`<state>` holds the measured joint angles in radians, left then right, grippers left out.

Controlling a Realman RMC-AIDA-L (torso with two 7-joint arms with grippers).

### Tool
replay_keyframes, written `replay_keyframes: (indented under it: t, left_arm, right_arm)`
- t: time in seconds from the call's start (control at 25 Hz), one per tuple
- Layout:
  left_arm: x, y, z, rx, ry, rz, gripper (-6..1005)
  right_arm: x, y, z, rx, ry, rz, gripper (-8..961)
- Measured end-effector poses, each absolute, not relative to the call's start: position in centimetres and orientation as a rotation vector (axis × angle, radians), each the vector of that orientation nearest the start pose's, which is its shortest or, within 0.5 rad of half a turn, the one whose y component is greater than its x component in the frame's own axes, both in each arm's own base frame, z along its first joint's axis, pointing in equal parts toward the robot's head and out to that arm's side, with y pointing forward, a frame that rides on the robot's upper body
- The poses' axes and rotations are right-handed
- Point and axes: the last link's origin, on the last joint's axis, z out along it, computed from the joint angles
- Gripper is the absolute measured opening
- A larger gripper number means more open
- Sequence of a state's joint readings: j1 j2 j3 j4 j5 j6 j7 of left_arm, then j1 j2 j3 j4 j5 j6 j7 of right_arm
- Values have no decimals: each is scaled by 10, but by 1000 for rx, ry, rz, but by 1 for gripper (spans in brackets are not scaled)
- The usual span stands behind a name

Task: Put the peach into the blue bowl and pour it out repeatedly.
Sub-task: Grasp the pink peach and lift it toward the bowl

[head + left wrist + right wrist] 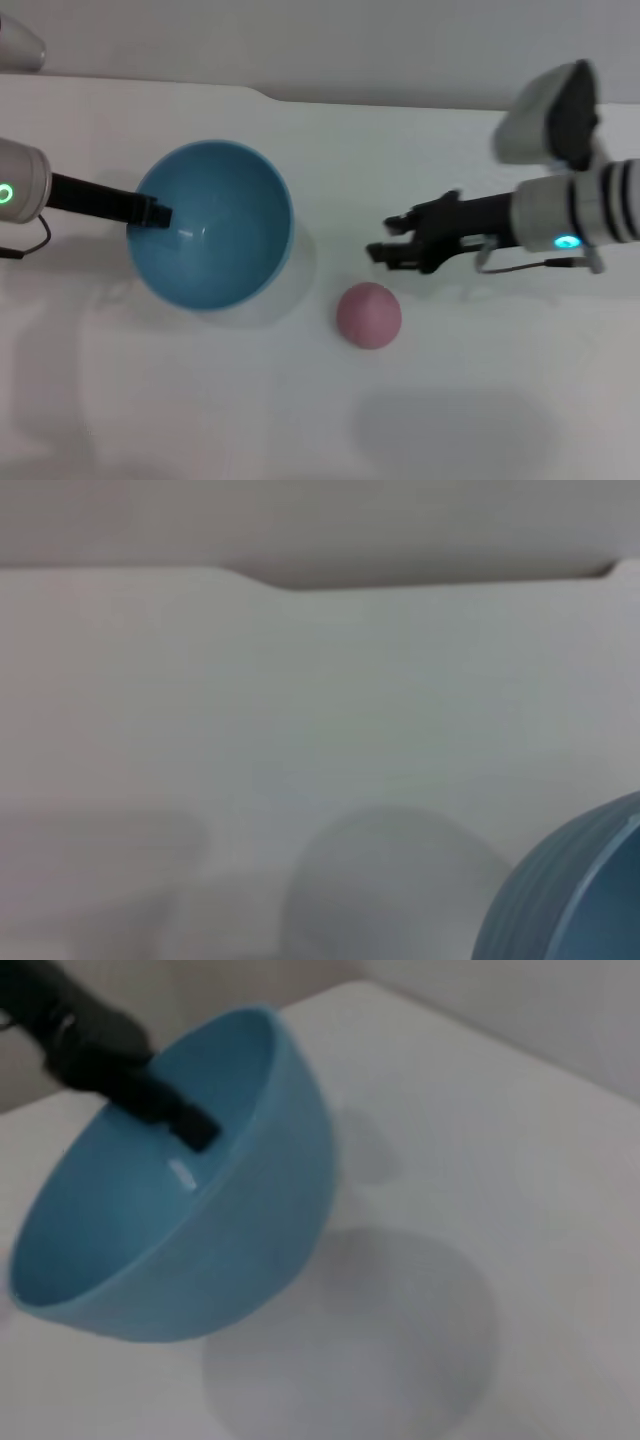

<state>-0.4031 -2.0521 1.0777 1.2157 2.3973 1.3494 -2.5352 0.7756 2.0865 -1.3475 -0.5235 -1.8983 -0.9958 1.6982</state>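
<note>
On table (480, 420): peach (369, 314) lies loose, beside bowl (212, 224), outside it. Left gripper (155, 213) clamped on bowl rim, bowl lifted and tilted, empty. Right gripper (392, 242) spread, holding nothing, near peach, slightly beyond it.

Risks: round peach may roll off if finger nudges it off-centre; thin rim grip may slip while bowl tilts.

Right wrist view shows bowl clear of table, shadow beneath; head view hides lift. Left wrist view: mostly table, bit of bowl in corner.
</note>
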Motion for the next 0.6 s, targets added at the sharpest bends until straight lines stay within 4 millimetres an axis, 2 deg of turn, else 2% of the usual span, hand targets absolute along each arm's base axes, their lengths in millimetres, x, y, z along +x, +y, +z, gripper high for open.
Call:
replay_keyframes:
  t: [0.12, 0.28, 0.4, 0.6]
  left_arm:
    - [-276, 345, 45, -2252, -1422, 5, -2]
    - [-275, 344, 45, -2258, -1426, 9, -1]
    - [-272, 345, 44, -2266, -1418, 10, -1]
    - [-268, 348, 44, -2276, -1407, 10, -2]
  right_arm:
    - [189, 378, -112, -2879, 556, 116, 452]
    - [182, 369, -128, -2916, 486, 73, 451]
    - [182, 364, -135, -2927, 495, 68, 451]
    - [195, 358, -142, -2902, 514, 13, 450]
